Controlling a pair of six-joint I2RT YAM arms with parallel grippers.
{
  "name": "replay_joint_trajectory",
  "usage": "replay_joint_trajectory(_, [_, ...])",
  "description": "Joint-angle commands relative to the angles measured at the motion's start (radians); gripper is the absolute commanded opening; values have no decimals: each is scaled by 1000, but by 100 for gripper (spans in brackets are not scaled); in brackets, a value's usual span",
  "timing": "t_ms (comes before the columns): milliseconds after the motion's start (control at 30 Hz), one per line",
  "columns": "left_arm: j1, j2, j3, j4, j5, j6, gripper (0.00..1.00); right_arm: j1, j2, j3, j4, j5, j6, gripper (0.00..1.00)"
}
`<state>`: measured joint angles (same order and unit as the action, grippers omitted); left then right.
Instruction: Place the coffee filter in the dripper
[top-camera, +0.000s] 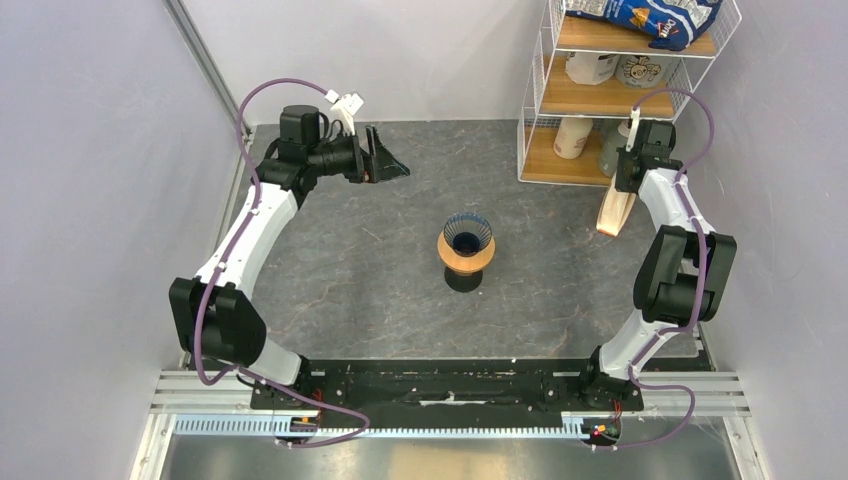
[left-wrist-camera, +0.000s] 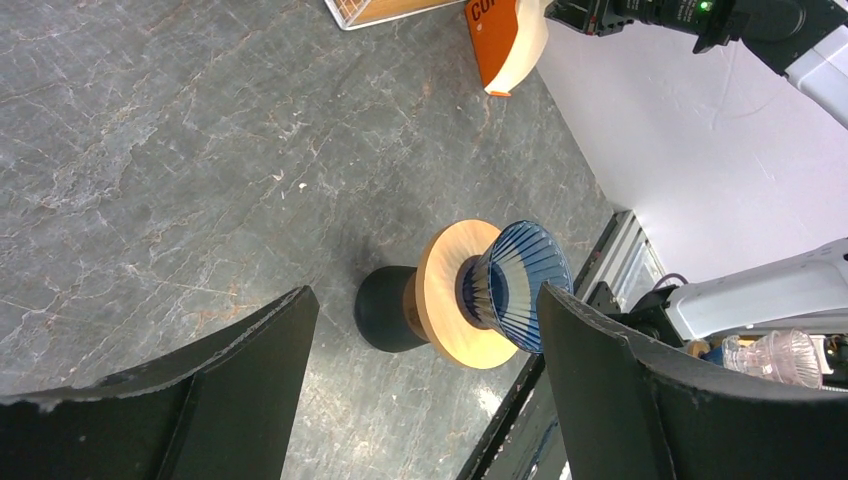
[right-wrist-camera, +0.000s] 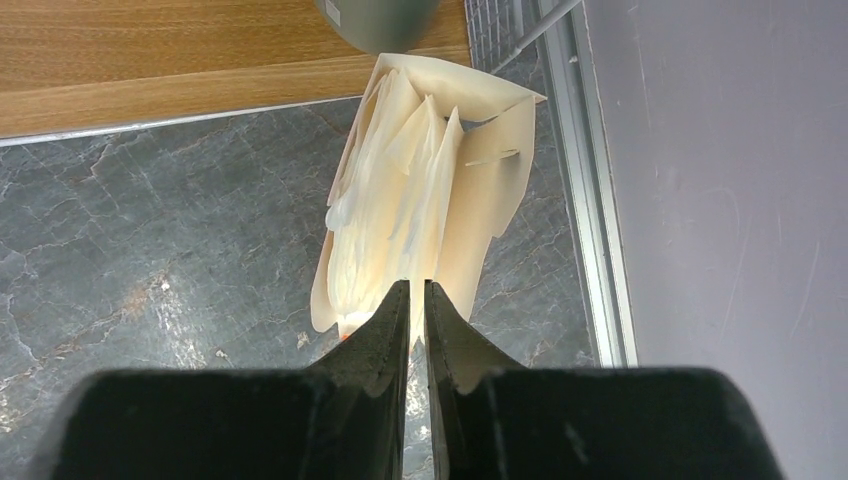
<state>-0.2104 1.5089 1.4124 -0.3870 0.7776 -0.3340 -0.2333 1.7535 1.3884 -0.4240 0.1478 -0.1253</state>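
The dark-blue ribbed dripper (top-camera: 467, 235) stands mid-table on a flat orange ring (top-camera: 465, 262) over a dark vessel (top-camera: 463, 281); it also shows in the left wrist view (left-wrist-camera: 520, 285). My left gripper (top-camera: 395, 160) is open and empty, raised at the back left, its jaws framing the dripper from afar (left-wrist-camera: 425, 292). A bundle of cream paper coffee filters (right-wrist-camera: 400, 200) stands in an orange packet (left-wrist-camera: 490, 40) at the far right of the table (top-camera: 612, 215). My right gripper (right-wrist-camera: 417, 285) sits on the bundle's top edge, jaws almost closed with nothing between the tips.
A white wire rack with wooden shelves (top-camera: 600, 100) stands at the back right, right behind the filter bundle, holding cups, jars and a snack bag. The right wall and a metal rail (right-wrist-camera: 590, 200) run close beside the filters.
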Motion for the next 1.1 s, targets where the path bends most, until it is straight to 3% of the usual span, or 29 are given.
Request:
replay_joint_trajectory(0, [9,-23,24,25,17,-22,88,-8,6,26,35,16,-16,17])
replay_joint_trajectory(1067, [37,2,46,23,46,-27,88,-19,49,-33,74,35,-71,18])
